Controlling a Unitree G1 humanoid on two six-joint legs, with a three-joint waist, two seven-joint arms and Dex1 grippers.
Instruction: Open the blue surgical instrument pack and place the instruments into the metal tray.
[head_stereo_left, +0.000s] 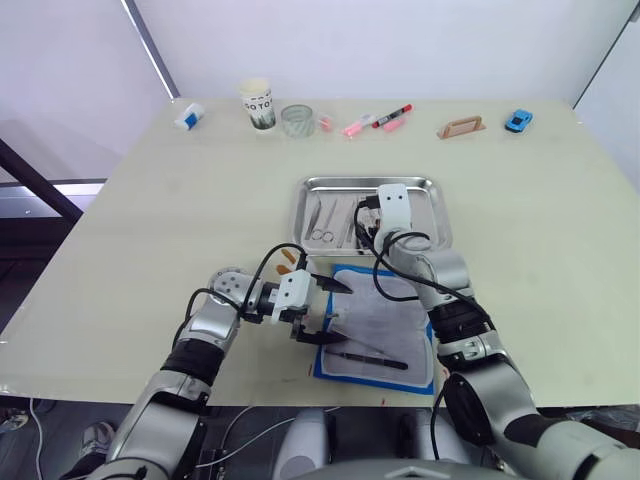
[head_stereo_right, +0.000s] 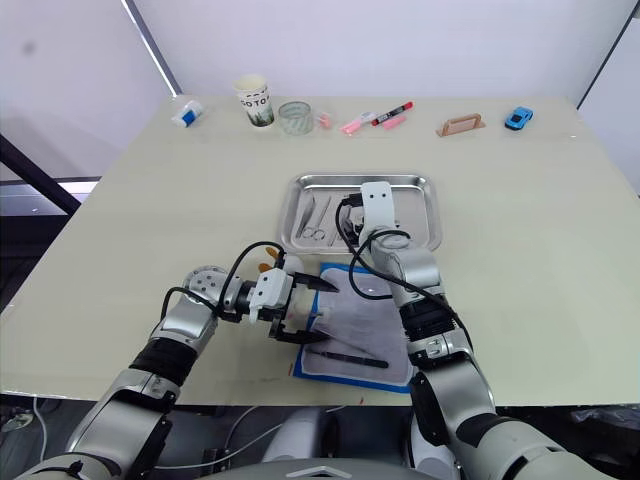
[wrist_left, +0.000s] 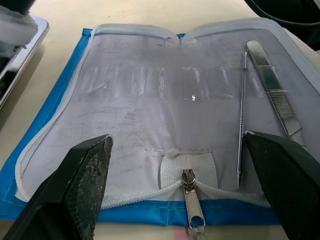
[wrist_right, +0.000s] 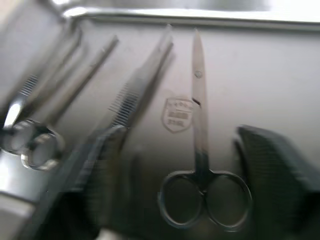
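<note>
Clearly the main risk lies with the two thin instruments (wrist_left: 272, 87) left in the blue surgical instrument pack (head_stereo_left: 378, 326), which lies unzipped and flat at lower centre of the head view, just below the metal tray (head_stereo_left: 370, 212). The left gripper (head_stereo_left: 322, 312) hovers over the pack's left edge, fingers spread wide and holding nothing. Such slim steel lying flat on smooth lining could slip from the pads or skid, and the light pack could shift.

Over the tray, the right gripper (wrist_right: 170, 185) has its fingers apart and empty, above scissors (wrist_right: 202, 165) and forceps (wrist_right: 137, 85); dipping could scatter them.

A stamped crest (wrist_right: 177, 114) on the tray floor is unreadable. The paper cup (head_stereo_left: 258, 104) at upper left carries dark lettering I cannot make out.
</note>
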